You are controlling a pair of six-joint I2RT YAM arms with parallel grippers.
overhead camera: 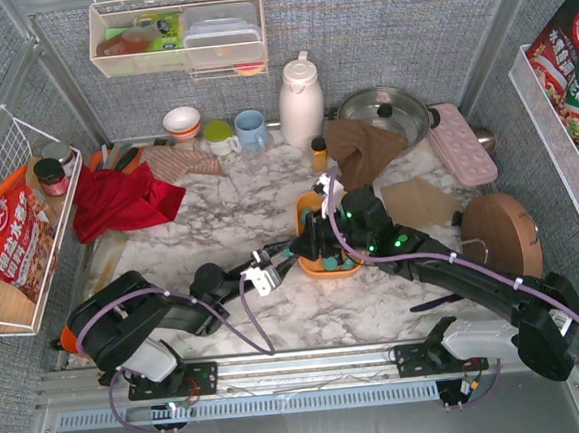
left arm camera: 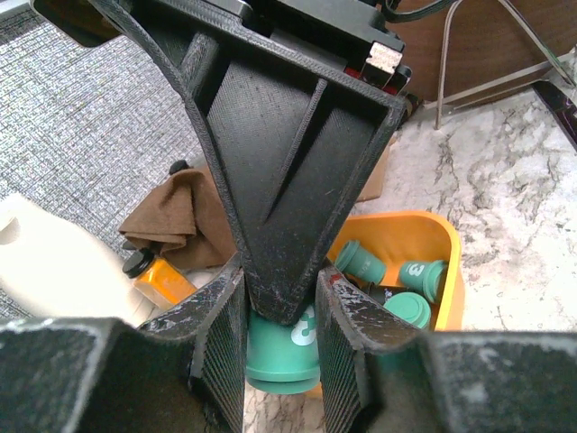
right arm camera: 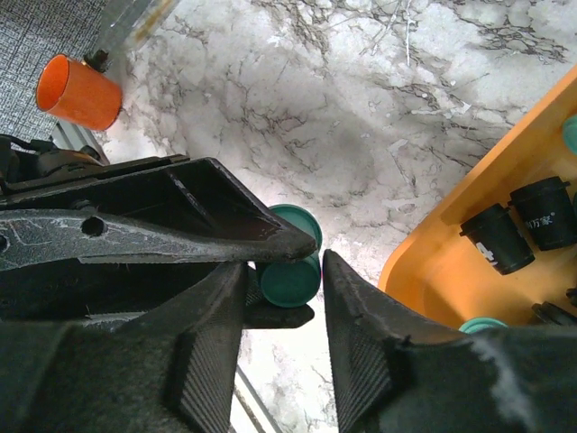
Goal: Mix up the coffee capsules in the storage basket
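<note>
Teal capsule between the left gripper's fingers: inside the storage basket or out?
Out: teal capsule hangs over bare marble, beside the storage basket's rim.

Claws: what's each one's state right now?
Left claw: closed on a teal capsule.
Right claw: around that same capsule; grip cannot be told.

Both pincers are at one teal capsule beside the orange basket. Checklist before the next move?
1. Left pincer shut on the teal capsule: ok.
2. Right pincer astride that capsule, pads touching it: cannot tell.
3. Held capsule above the storage basket: not ok, it is over the marble table beside the rim.
4. Other capsules inside the basket: ok, black capsules and teal ones lie in it.
5. Gap between the two pincers' fingers: cannot tell, they crowd each other.
</note>
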